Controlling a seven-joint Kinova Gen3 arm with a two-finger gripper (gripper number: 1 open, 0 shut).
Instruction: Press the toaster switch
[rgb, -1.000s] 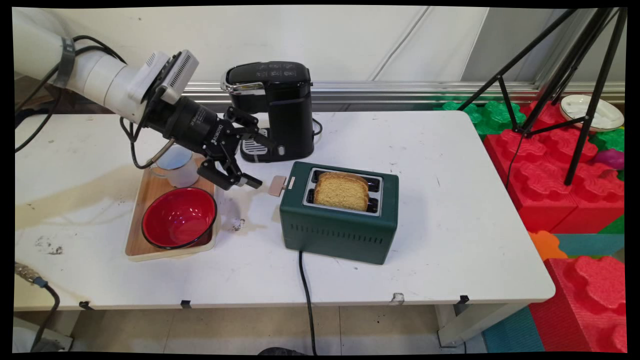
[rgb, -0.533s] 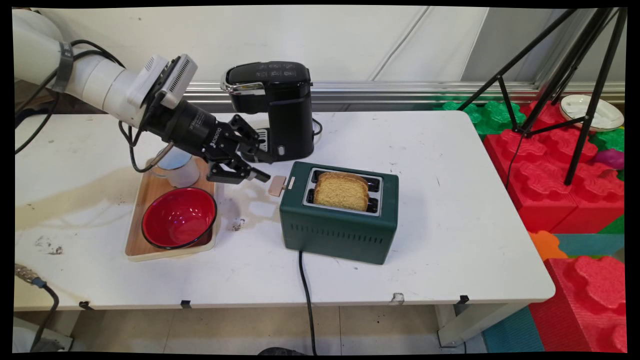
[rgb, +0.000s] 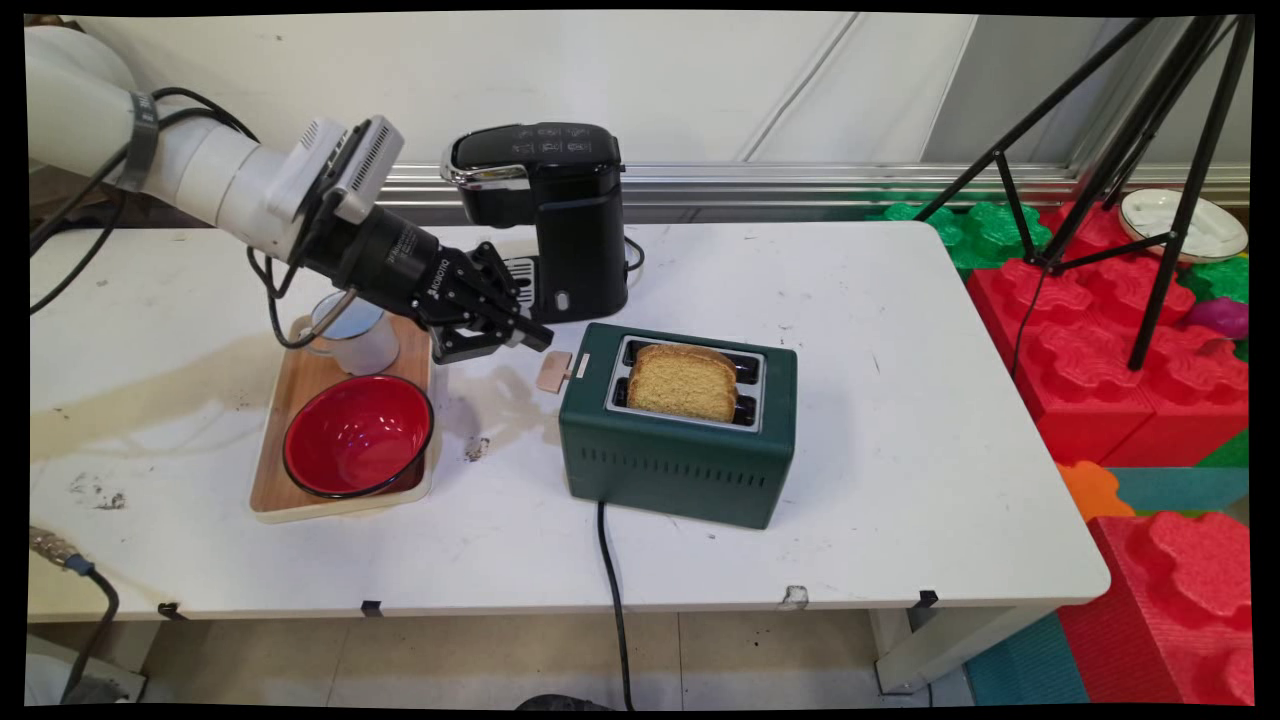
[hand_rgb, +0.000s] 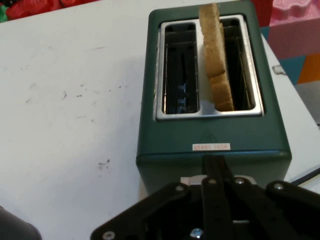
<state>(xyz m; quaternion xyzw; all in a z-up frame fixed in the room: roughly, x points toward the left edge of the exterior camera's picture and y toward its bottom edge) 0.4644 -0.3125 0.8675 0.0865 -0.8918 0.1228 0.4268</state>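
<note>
One white table (rgb: 850, 330) carries the toaster, the coffee machine and the tray. One dark green two-slot toaster (rgb: 680, 440) sits near its middle, with one slice of bread (rgb: 685, 383) standing in one of its two slots and one pinkish lever (rgb: 553, 371) on its left end. Behind the toaster stands one black coffee machine (rgb: 560, 215). Left of the toaster lies one wooden tray (rgb: 275, 480) holding one red bowl (rgb: 358, 436) and one pale mug (rgb: 352, 335). One black hand (rgb: 535, 340) hangs just left of the toaster. One black tripod (rgb: 1130, 150) stands to the toaster's right, beyond the table.
</note>
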